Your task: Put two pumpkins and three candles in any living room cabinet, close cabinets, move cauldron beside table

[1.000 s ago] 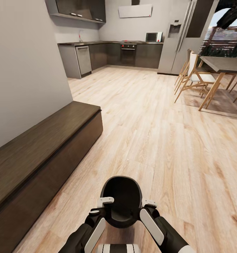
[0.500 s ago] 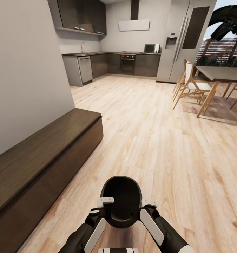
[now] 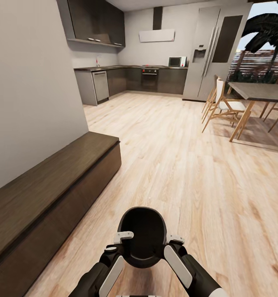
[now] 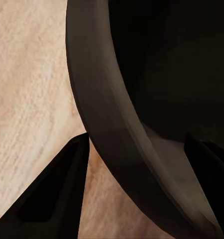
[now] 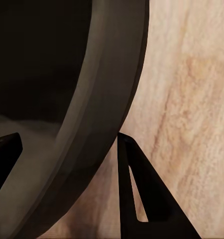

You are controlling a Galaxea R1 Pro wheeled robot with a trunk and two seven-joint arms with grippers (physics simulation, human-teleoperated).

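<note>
cauldron [image 3: 142, 235] empty, both pincers gripping

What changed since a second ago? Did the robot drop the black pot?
No. Only the camera tilted up: the kitchen and dining table sit lower in the head view now. The cauldron stays clamped between the left gripper and the right gripper, each pinching its rim. The cabinet remains closed.
</note>
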